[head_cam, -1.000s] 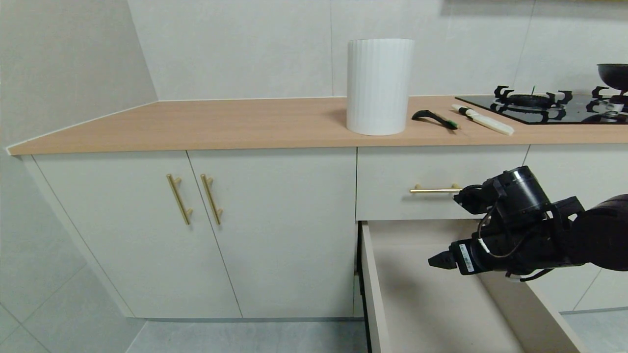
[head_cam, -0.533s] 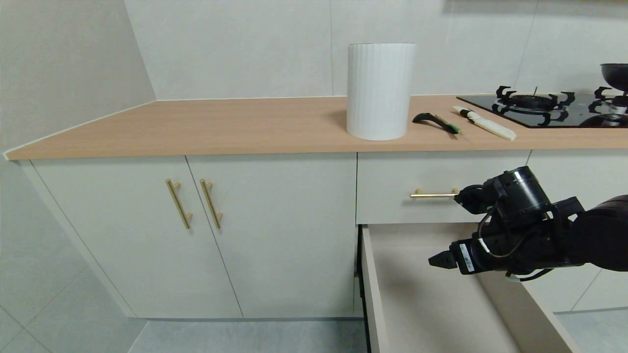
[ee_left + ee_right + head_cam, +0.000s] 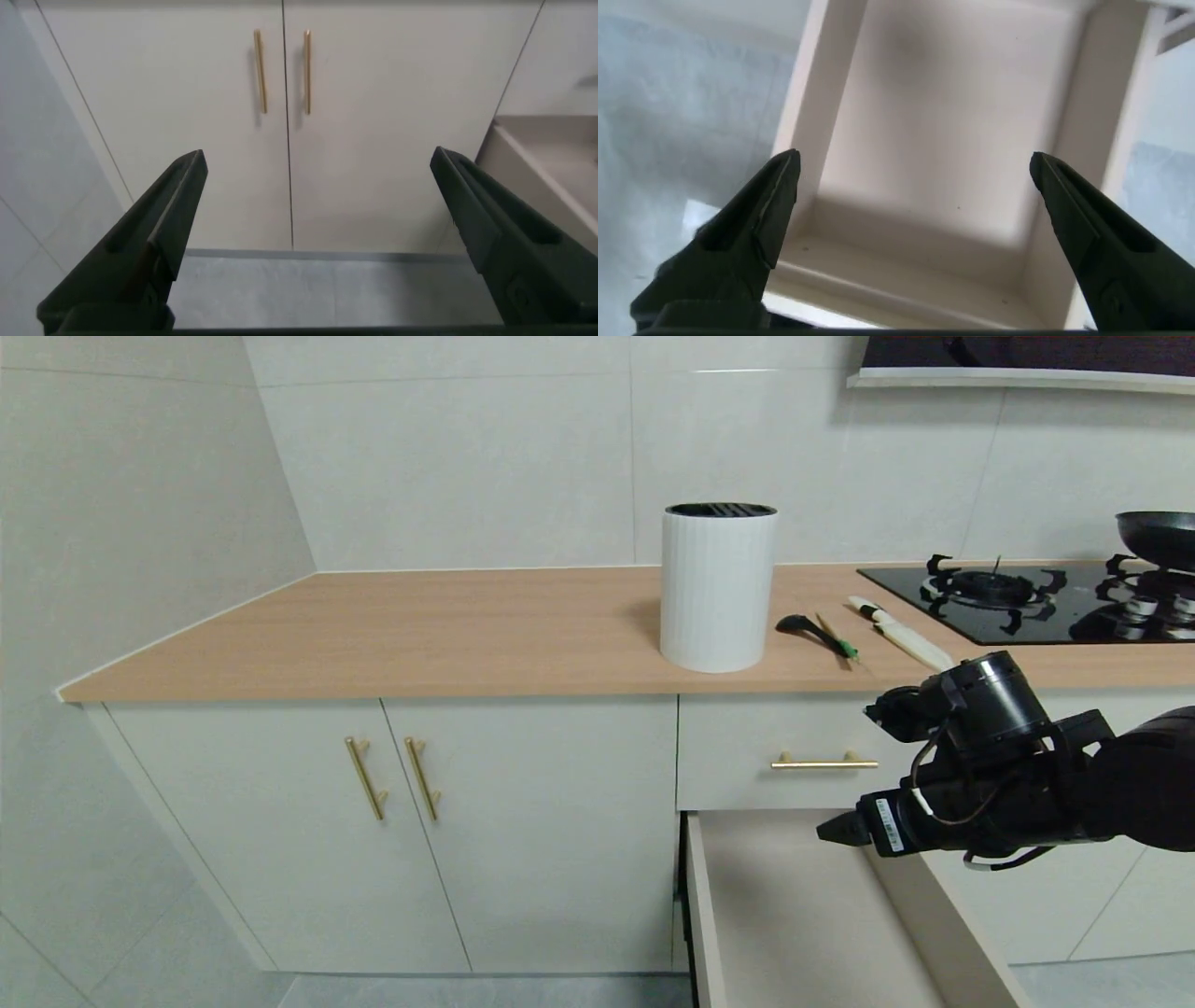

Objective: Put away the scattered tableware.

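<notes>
Kitchen, wood-top bench (image 3: 448, 635), pale open drawer (image 3: 706, 915) lower right. Black green-tipped spoon (image 3: 814, 631) and white-handled knife (image 3: 898, 635) lie right of centre on bench, above right hand (image 3: 831, 830), long axes slanting toward bench front. Right hand looks nearer, spread wide, empty; left hand (image 3: 317, 163) likewise open, empty.

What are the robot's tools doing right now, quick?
Left tool: open, holding nothing.
Right tool: open, holding nothing, above the open drawer.

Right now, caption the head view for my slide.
Right gripper above the open drawer; black ladle and knife lie on the counter beside the white holder.
</notes>
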